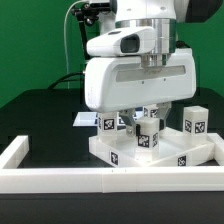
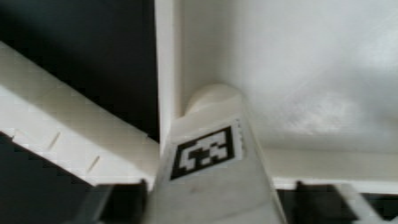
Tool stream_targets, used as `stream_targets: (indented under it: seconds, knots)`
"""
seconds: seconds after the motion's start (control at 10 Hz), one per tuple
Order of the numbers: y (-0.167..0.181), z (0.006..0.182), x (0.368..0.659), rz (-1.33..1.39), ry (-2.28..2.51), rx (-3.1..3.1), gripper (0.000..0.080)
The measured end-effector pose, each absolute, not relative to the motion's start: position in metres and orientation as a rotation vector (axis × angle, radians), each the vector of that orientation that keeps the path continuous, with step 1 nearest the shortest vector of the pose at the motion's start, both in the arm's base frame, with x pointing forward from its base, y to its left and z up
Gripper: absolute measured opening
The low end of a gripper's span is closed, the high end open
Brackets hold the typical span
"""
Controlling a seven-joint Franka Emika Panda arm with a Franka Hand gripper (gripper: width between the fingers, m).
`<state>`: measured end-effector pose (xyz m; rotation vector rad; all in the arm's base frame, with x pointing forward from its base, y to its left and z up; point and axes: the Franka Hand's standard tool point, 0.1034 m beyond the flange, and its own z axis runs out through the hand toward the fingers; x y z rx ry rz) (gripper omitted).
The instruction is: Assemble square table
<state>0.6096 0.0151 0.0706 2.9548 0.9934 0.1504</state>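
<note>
Gripper (image 1: 148, 118) closing on leg block (image 2: 217, 150), fingers not yet clamping both sides. Leg's long axis vertical, upright, tag facing camera, lower end on tabletop panel (image 1: 120, 153). Second leg block (image 1: 194, 121) stands at 3 o'clock from it. Rail (image 1: 60, 179) at panel's 6 o'clock.

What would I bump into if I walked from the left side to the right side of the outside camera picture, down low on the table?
Long white rail's corner → flat white marker board with black tags → white plastic tagged leg block under the gripper → white tagged leg block standing at the far right on the white square tabletop panel.
</note>
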Motion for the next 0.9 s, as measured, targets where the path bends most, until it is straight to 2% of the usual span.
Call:
stream_targets:
  seconds: [0.2,0.4,0.9]
  knots:
    - [0.0151,0.0706,0.6096,0.151,0.957,2.968,0.0288]
    - [0.0153,0.0705,0.6096,0.155,0.707,3.049,0.0289]
    - [0.0153,0.0707,0.6099,0.156,-0.299,3.161,0.0290]
